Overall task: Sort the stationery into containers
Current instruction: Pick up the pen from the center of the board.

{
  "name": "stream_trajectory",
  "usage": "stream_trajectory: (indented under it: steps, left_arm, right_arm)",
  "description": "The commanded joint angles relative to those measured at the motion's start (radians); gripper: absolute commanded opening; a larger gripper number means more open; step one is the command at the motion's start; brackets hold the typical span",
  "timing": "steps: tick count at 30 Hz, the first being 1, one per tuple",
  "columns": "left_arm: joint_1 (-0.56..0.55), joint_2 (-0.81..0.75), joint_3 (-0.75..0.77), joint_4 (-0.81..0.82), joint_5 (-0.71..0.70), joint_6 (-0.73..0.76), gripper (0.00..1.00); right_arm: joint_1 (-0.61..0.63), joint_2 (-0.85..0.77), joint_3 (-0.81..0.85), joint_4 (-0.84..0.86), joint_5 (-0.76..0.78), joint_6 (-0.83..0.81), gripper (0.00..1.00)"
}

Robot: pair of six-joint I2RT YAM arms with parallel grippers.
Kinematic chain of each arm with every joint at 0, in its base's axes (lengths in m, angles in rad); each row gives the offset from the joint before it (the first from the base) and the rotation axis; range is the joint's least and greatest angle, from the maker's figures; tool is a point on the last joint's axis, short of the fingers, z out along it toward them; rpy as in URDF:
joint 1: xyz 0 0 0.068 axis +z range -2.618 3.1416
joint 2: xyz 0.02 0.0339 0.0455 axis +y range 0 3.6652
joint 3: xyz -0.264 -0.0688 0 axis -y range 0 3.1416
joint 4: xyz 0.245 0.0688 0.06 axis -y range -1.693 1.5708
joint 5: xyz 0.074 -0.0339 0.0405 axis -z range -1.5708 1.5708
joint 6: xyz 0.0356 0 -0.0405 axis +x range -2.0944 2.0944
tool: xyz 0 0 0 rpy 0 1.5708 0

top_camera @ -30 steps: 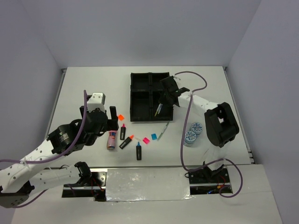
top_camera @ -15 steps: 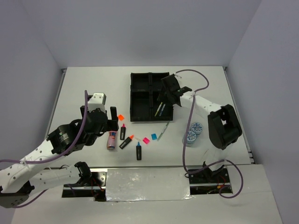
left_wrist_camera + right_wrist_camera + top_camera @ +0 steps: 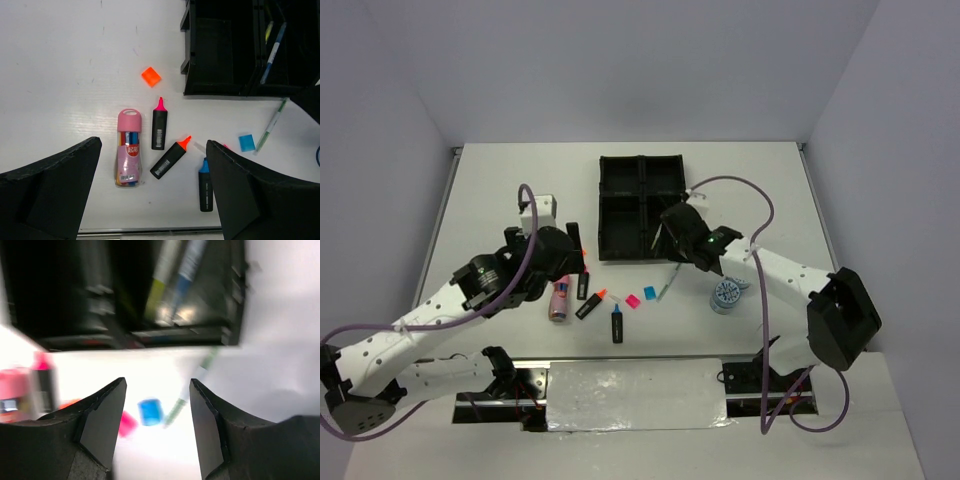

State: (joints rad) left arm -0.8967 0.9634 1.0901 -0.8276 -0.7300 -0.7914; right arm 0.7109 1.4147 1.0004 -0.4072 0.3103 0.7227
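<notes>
tray [image 3: 220, 91] partly cut off, its pens [image 3: 162, 270] blurred in right wrist view; left fingers [image 3: 50, 190] and right fingers [image 3: 100, 420] apart, empty

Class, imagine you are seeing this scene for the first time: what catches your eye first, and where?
The black tray stands at the far middle of the white table, two pens lying in its near right compartment. In front of it, a pink tube, black highlighters and small coloured squares lie scattered. The left fingers and right fingers hover open, holding nothing.
</notes>
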Motion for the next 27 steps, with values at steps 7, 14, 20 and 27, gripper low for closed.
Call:
stream_trajectory:
  steps: [7,14,20,27]
  left_arm:
    - [0.016,0.123,-0.022,0.062,0.098,-0.043,0.99]
    - [0.018,0.140,-0.061,0.085,0.153,-0.028,0.99]
    - [0.024,0.129,-0.082,0.096,0.159,-0.020,0.99]
    - [0.031,0.126,-0.099,0.102,0.169,-0.014,0.99]
  right_arm:
    - [0.010,0.058,-0.170,0.059,-0.006,0.116,0.58]
    - [0.016,0.141,-0.172,0.099,-0.005,0.155,0.53]
    - [0.028,0.194,-0.160,0.091,0.027,0.193,0.47]
    - [0.062,0.245,-0.137,0.012,0.075,0.233,0.29]
